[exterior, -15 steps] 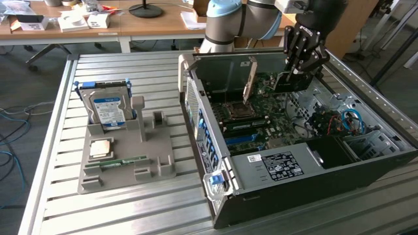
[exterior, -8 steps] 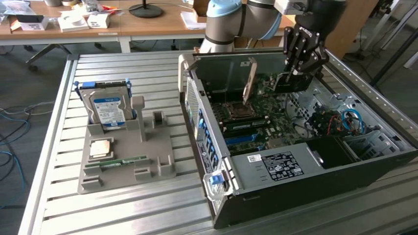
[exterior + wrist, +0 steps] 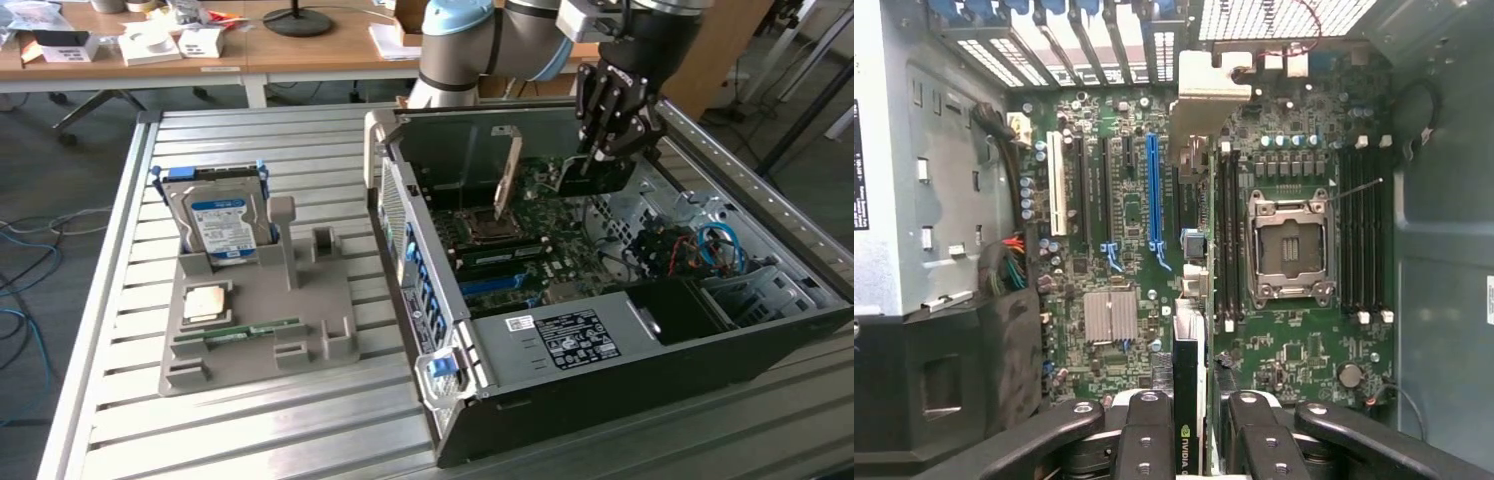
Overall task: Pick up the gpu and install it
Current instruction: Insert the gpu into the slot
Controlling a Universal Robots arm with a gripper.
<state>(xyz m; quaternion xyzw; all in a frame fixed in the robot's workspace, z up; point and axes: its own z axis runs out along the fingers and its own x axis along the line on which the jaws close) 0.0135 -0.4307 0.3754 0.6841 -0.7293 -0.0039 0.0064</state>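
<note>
The gpu [image 3: 595, 178] is a thin dark card hanging inside the open computer case [image 3: 561, 400], above the motherboard [image 3: 534, 260] near the back wall. My gripper [image 3: 609, 150] reaches down from above and is shut on the card's upper edge. In the wrist view the gpu [image 3: 1188, 400] shows edge-on between my black fingers [image 3: 1144, 430], with a green logo on it. My gripper [image 3: 1189, 430] holds it over the board, beside the long blue slot [image 3: 1152, 190] and the memory slots. I cannot tell whether the card touches the board.
A grey holder [image 3: 314, 330] on the slatted metal table carries a silver hard drive [image 3: 220, 225], a small square chip [image 3: 203, 300] and a green memory stick [image 3: 238, 330]. The bare processor socket [image 3: 1287, 245], a heatsink [image 3: 1110, 315] and cable bundles [image 3: 694, 250] lie inside the case.
</note>
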